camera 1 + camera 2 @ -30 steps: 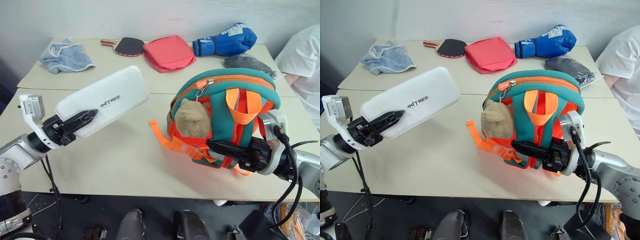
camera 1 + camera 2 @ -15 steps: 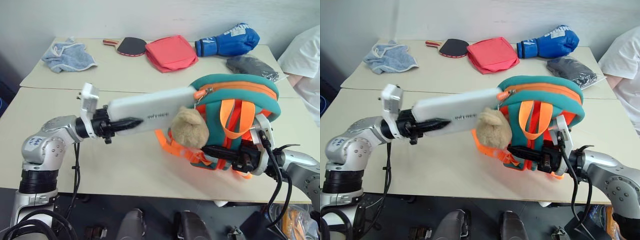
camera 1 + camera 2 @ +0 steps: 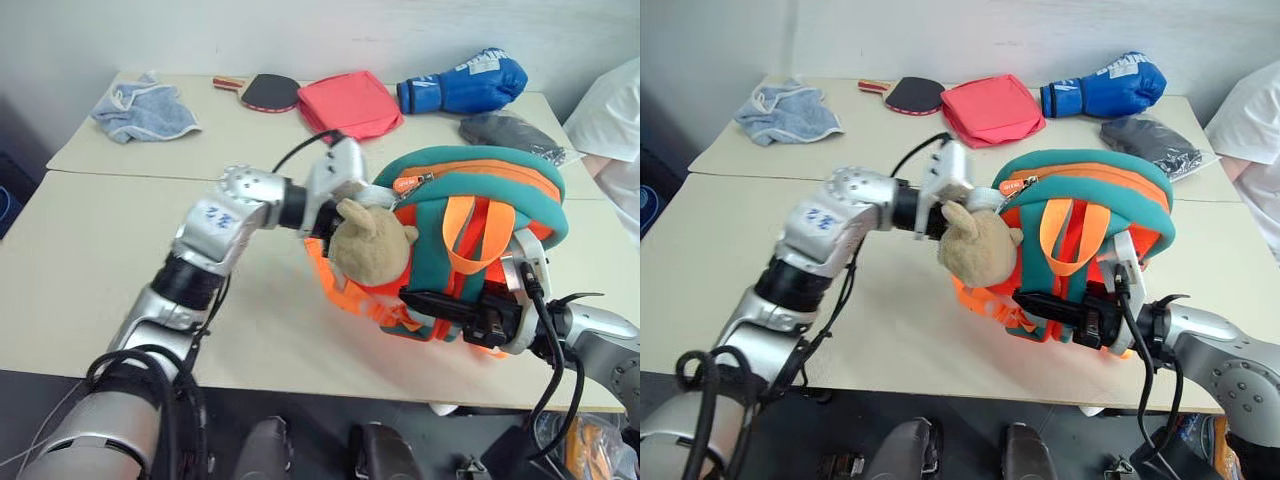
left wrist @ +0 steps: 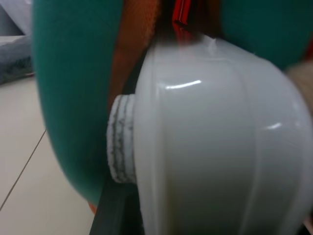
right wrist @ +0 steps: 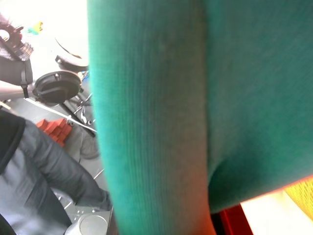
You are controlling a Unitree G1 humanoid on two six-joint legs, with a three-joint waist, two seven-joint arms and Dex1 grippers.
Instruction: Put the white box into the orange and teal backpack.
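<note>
The orange and teal backpack [image 3: 500, 190] stands upright on the near table, a tan plush toy [image 3: 365, 245] hanging on its front. My right gripper [image 3: 440, 302] is shut on the backpack's lower front, by the orange straps. The white box [image 4: 210, 137] is pushed through the zipped opening at the backpack's upper left, so just its near end [image 3: 375, 193] sticks out. My left gripper [image 3: 325, 212] is shut on that end, right behind the plush toy, which hides most of its fingers. One grey finger pad [image 4: 120, 139] presses on the box's side.
On the far table lie a blue towel [image 3: 145, 108], a table tennis paddle [image 3: 268, 90], a folded red cloth [image 3: 350, 103], a blue boxing glove [image 3: 460, 85] and a dark bag [image 3: 510, 132]. A person's white sleeve [image 3: 615, 110] is at the right edge.
My left arm has swung right with the white box, and most of the box has slid into the backpack's opening. The right gripper has kept its hold and stayed in place.
</note>
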